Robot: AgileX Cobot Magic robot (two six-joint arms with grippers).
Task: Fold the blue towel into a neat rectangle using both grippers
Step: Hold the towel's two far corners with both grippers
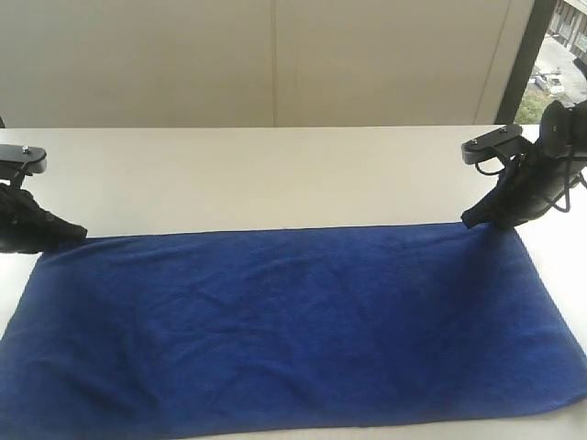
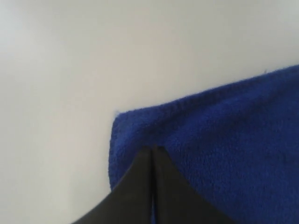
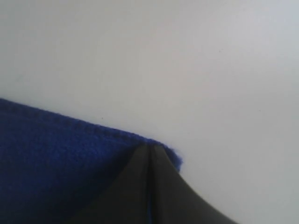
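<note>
The left gripper [image 1: 81,235] sits at the left edge of the exterior view, its black jaws nearly closed. Its tip rests on the far left corner of the blue towel [image 1: 284,330]. In the left wrist view the two fingers nearly meet in a thin seam, and the left gripper [image 2: 153,150] touches the plush just inside the corner. I cannot tell whether any cloth is pinched in that seam.

The right gripper [image 1: 470,220], at the right of the exterior view, is fully closed, with its tip on the towel's far right corner. In the right wrist view the right gripper [image 3: 149,145] lies over the stitched edge close to the corner. Whether it holds cloth is not clear there either.

The towel lies spread flat as a wide rectangle across the lower half of the exterior view. It rests on a white table [image 1: 275,174]. Above the table is a pale wall [image 1: 275,55], and a dark post [image 1: 523,64] and a window [image 1: 564,55] fill the upper right corner.
</note>
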